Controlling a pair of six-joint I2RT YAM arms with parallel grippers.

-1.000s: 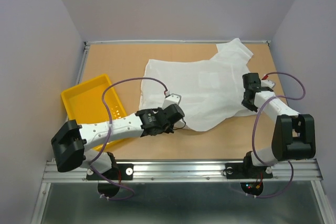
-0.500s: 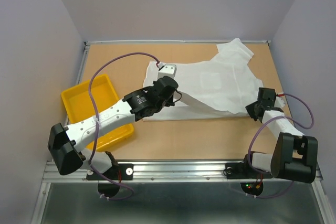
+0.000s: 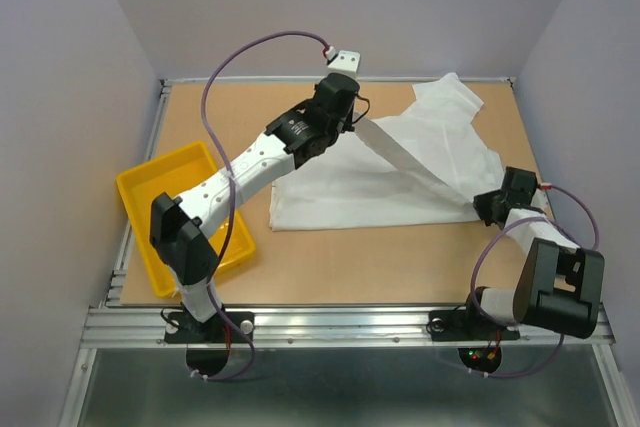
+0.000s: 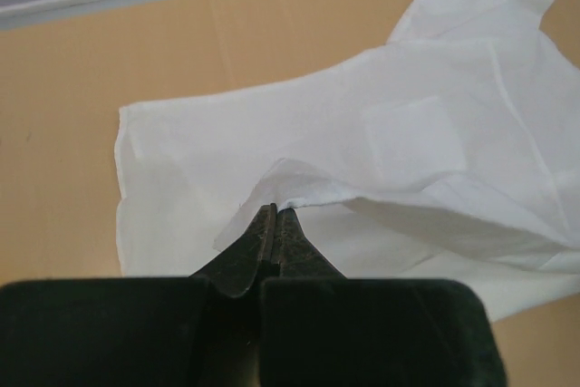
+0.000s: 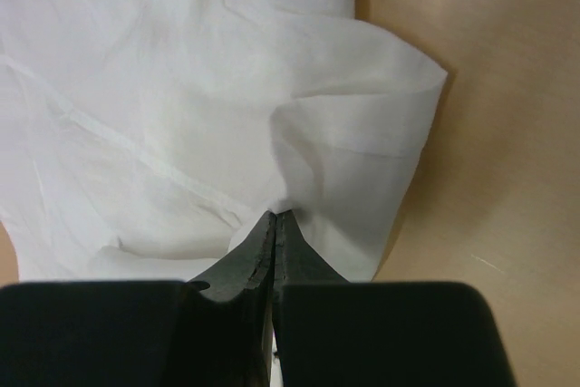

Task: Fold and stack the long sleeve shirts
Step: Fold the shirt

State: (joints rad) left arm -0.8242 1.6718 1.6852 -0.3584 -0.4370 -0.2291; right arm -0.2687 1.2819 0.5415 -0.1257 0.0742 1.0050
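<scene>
A white long sleeve shirt [image 3: 340,187] lies on the desk [image 3: 350,262], one edge pinched by the left pincer [image 4: 275,215], raised at the far side, and by the right pincer [image 5: 275,217], near right.

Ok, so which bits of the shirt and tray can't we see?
Top view: the left arm covers part of the yellow tray; the jaws are too dark and small to make out.
Left wrist view: the shirt runs off the right edge.
Right wrist view: the shirt runs off the top and left edges.
Every view: the buttons and collar cannot be made out in the folded cloth.
</scene>
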